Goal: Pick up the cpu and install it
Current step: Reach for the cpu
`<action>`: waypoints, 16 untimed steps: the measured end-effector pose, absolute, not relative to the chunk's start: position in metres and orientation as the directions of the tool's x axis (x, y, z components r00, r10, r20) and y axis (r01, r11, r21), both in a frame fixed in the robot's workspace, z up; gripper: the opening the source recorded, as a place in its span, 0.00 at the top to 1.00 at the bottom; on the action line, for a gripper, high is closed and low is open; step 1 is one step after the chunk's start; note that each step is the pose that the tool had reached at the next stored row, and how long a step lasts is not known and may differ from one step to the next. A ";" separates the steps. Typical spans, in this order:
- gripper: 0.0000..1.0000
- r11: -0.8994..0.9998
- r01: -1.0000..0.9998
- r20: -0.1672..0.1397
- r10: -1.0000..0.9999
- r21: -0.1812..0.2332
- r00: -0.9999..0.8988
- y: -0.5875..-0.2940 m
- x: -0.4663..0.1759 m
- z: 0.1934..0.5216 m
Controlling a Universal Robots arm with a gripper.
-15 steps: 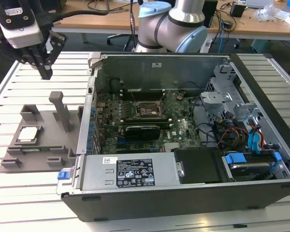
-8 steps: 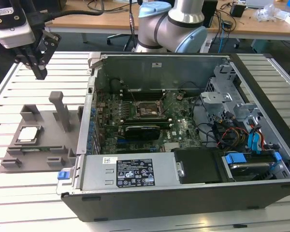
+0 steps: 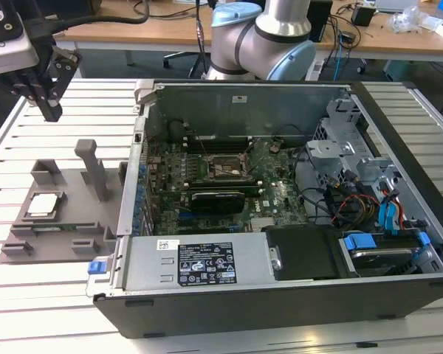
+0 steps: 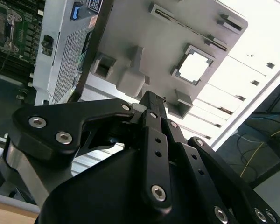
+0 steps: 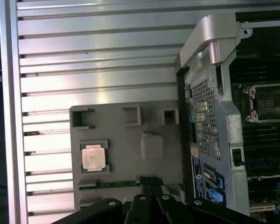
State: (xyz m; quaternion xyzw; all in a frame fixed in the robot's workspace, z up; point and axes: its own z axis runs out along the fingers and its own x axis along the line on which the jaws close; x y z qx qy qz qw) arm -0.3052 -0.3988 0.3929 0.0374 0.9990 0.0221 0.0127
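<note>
The cpu [image 3: 43, 205], a small square chip with a silvery top, lies flat in a recess of the grey tray [image 3: 66, 247] at the exterior view's left, beside the open computer case [image 3: 280, 287]. It also shows in both wrist views [image 4: 194, 66] [image 5: 94, 157]. My gripper [image 3: 52, 113] hangs well above and behind the tray, its black fingers [image 4: 150, 105] together with nothing between them. In the first wrist view the gripper [image 5: 150, 180] sits over the tray's edge, apart from the chip. The bare processor socket [image 3: 225, 169] [image 5: 266, 100] lies on the motherboard inside the case.
A tall upright peg [image 3: 94, 168] rises from the tray between the chip and the case wall [image 3: 129, 192]. A long dark card with a green edge [image 5: 116, 183] lies in a tray slot. Cables and drive bays [image 3: 376, 206] fill the case's right. The slatted table [image 3: 52, 310] stretches around.
</note>
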 end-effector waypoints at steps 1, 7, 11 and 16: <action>0.89 0.996 0.074 -0.024 0.075 0.045 -0.997 -0.399 -0.307 0.393; 0.89 0.996 0.074 -0.024 0.075 0.045 -0.997 -0.399 -0.318 0.393; 0.89 0.996 0.074 -0.024 0.075 0.045 -0.997 -0.399 -0.325 0.393; 0.89 0.996 0.074 -0.024 0.075 0.045 -0.997 -0.399 -0.333 0.393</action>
